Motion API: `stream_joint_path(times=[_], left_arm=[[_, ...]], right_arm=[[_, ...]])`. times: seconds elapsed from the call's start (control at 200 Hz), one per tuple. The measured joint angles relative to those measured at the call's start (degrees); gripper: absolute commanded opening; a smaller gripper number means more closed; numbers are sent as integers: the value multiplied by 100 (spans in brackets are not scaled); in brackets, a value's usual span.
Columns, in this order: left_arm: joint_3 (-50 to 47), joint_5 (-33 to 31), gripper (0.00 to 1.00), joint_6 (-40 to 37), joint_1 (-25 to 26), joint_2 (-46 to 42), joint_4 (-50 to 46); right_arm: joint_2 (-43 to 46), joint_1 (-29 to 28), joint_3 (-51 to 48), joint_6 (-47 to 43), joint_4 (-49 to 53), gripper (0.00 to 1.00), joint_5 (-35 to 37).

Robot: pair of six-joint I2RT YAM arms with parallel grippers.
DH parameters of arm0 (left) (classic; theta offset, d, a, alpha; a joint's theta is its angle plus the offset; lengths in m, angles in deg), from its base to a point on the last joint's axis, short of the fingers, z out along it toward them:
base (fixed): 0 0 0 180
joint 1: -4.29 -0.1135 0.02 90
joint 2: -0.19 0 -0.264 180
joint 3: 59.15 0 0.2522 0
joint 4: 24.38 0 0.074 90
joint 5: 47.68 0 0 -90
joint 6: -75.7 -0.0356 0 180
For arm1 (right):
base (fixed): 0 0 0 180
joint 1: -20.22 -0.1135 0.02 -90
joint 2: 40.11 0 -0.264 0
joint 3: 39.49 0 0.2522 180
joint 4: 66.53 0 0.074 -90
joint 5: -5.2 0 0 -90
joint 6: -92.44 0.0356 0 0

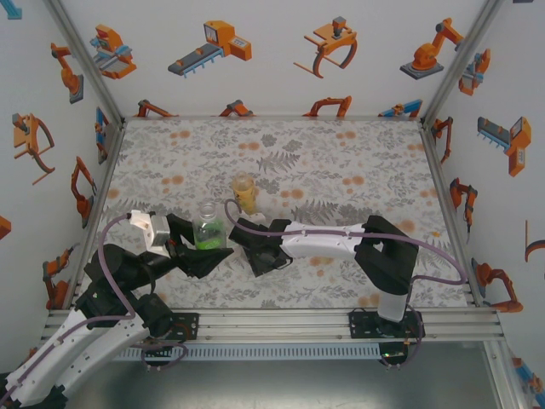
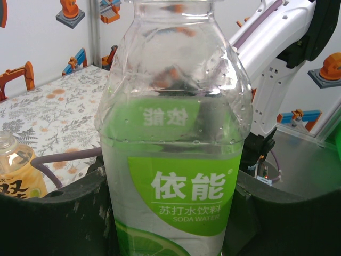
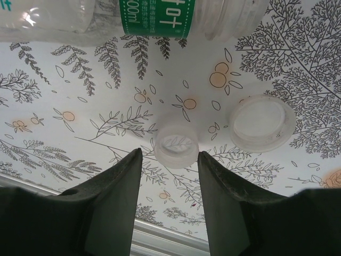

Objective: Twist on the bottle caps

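Left wrist view: the soda water bottle runs off the upper and lower edges, so its mouth and base are cut away. Its body masks where my left fingers meet it. The amber tea bottle is clipped by the left edge, its lower part hidden behind my finger.

Right wrist view: a clear bottle is cut by the top edge, its label print truncated. Whether my right fingers touch the small cap cannot be told.

Top view: my right gripper reads as one dark mass, jaws indistinct.
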Motion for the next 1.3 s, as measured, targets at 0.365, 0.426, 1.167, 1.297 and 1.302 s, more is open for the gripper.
stream_joint_path(times=[0.365, 0.426, 1.167, 1.297, 1.302], left_arm=[[0, 0, 0, 2, 0, 0, 0], [0, 0, 0, 2, 0, -2, 0], [0, 0, 0, 2, 0, -44, -2], [0, 0, 0, 2, 0, -44, -2], [0, 0, 0, 2, 0, -44, 0]], right_arm=[[0, -2, 0, -2, 2, 46, 2], [0, 0, 0, -4, 0, 46, 2], [0, 0, 11, -22, 0, 45, 22], [0, 2, 11, -20, -4, 45, 20], [0, 4, 11, -22, -4, 45, 22]])
